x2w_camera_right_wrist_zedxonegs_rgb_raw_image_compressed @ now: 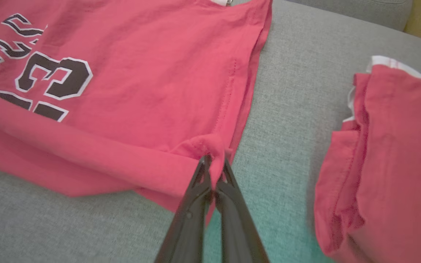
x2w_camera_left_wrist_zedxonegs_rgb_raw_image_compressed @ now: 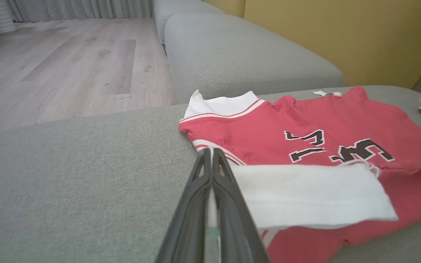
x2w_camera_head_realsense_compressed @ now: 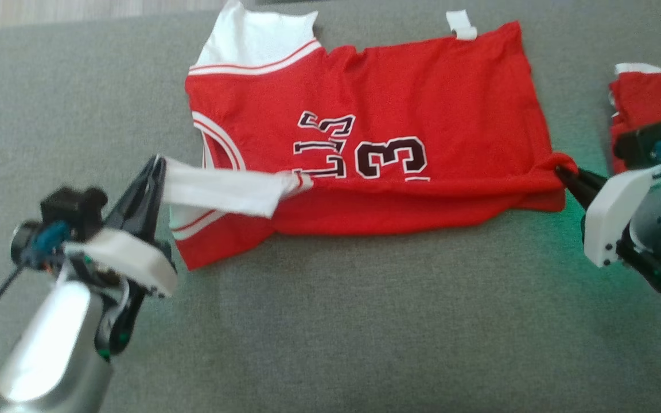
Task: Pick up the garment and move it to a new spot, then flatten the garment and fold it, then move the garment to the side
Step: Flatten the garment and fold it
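The garment point(x2w_camera_head_realsense_compressed: 399, 115) is a red jersey with white trim and dark numbers, spread across the grey cushion point(x2w_camera_head_realsense_compressed: 330, 321). Its near long edge is lifted and doubled over toward the far side. My left gripper point(x2w_camera_head_realsense_compressed: 155, 166) is shut on the white shoulder band point(x2w_camera_left_wrist_zedxonegs_rgb_raw_image_compressed: 305, 193) at the jersey's left end. My right gripper point(x2w_camera_head_realsense_compressed: 563, 171) is shut on the red hem corner point(x2w_camera_right_wrist_zedxonegs_rgb_raw_image_compressed: 210, 148) at the right end. In the left wrist view the left gripper point(x2w_camera_left_wrist_zedxonegs_rgb_raw_image_compressed: 210, 153) pinches the band's edge; in the right wrist view the right gripper point(x2w_camera_right_wrist_zedxonegs_rgb_raw_image_compressed: 215, 160) pinches bunched red cloth.
A second red garment with white trim point(x2w_camera_head_realsense_compressed: 652, 97) lies folded at the cushion's right edge, close behind my right gripper; it is large in the right wrist view point(x2w_camera_right_wrist_zedxonegs_rgb_raw_image_compressed: 389, 164). Another grey cushion point(x2w_camera_left_wrist_zedxonegs_rgb_raw_image_compressed: 239, 54), wood floor point(x2w_camera_left_wrist_zedxonegs_rgb_raw_image_compressed: 68, 65) and a yellow wall point(x2w_camera_left_wrist_zedxonegs_rgb_raw_image_compressed: 342, 33) lie beyond.
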Robot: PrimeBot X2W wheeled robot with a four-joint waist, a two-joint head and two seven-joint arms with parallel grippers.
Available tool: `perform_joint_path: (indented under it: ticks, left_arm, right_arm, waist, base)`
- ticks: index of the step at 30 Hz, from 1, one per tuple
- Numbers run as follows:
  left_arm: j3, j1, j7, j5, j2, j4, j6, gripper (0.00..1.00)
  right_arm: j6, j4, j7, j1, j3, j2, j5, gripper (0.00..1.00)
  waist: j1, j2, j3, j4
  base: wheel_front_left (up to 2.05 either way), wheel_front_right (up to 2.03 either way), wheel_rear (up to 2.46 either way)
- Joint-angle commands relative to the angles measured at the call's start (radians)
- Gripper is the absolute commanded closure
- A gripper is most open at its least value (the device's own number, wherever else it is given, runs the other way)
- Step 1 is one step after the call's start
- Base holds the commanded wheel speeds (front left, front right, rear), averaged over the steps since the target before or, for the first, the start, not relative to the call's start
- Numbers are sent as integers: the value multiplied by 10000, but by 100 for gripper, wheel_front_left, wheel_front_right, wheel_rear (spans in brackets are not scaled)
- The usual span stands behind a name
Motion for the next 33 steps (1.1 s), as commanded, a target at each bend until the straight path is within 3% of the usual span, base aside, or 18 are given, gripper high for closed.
perform_joint_path:
  ticks: [1,9,10,11,12,18,23,29,33]
  left_arm:
    - [373,-492,30,63,377,-213,-23,100]
    - [-286,-1933,274,425,250,1051,-410,100]
    - [-338,-2115,253,450,208,1189,-437,73]
    - [-370,-2304,190,487,162,1324,-452,29]
    - [-373,-2502,72,534,110,1457,-442,0]
    - [247,-3473,-1665,336,-446,1906,-152,0]
    - [1085,-3280,-2982,-208,-742,1762,100,0]
    - [1962,-2016,-3314,-611,-1185,760,457,0]
    - [2552,-928,-3341,-518,-1683,-228,547,0]
  right_arm:
    - [-9,-192,16,-190,0,-175,-65,100]
    - [-9,557,-57,-900,408,52,-167,100]
    - [-9,639,-175,-998,405,66,-216,58]
    - [-9,729,-345,-1092,379,96,-278,0]
    - [-9,846,-473,-1164,349,158,-288,0]
    - [-9,1405,-1944,-1591,-92,588,-577,0]
    - [-9,1636,-3781,-1566,-741,1079,-888,0]
    - [-9,1380,-5464,-957,-1894,1703,-1435,0]
    - [-9,931,-6005,-192,-2782,2261,-1954,0]
  waist:
    - [-3,0,142,45]
    - [-3,0,402,102]
    - [-3,0,432,106]
    - [-3,0,457,108]
    - [-3,0,473,107]
    - [-3,0,459,25]
    - [-3,0,101,-75]
    - [-3,0,-442,-103]
    - [-3,0,-846,-132]
  base:
    - [0,0,0]
    - [0,0,0]
    - [0,0,0]
    - [0,0,0]
    - [0,0,0]
    - [0,0,0]
    - [0,0,0]
    - [0,0,0]
    - [0,0,0]
